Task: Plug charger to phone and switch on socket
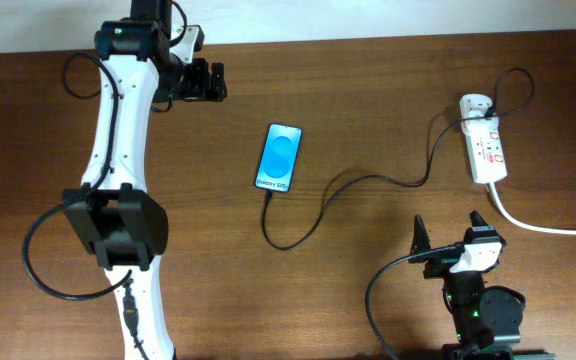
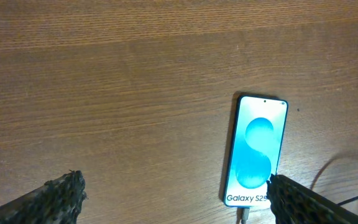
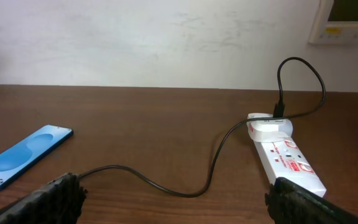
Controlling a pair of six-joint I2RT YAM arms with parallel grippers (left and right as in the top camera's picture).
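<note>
Right hand (image 1: 449, 228): nearest item, on the near side of the phone (image 1: 279, 158) and off to its right; fingers spread wide, released, grasping nothing, clear of the cable.
Right hand, own camera: both fingertips (image 3: 55, 196) frame the view; the phone (image 3: 20, 155) lies beyond at left, the socket (image 3: 291, 163) beyond at right.
Charger (image 1: 368, 180): thin black cable; it loops just near of the phone's text end, then runs right and farther out, away from the phone.
Plug tip (image 2: 244, 214): touching the phone's text-end edge at its middle – appears seated, though only partly in frame.
Phone, state: flat on the surface (image 1: 368, 90), screen up and lit blue, text end nearest.
Socket (image 1: 486, 150): white strip, well apart from the phone on its right, about level with it; red markings on top, switch position too small to tell.
Power cord (image 1: 538, 225): thick, white, leaves the socket's near end, heading away from the phone.
Adapter (image 1: 476, 104): white, sits on the socket's far end; the charger cable arcs above it.
Left hand (image 1: 218, 82): beyond the phone and to its left, near the surface's far edge – fingers parted, released, empty.
Left hand, own camera: fingertips (image 2: 64, 193) wide apart; the phone (image 2: 257, 149) lies beside the right-side fingertip in this view.
</note>
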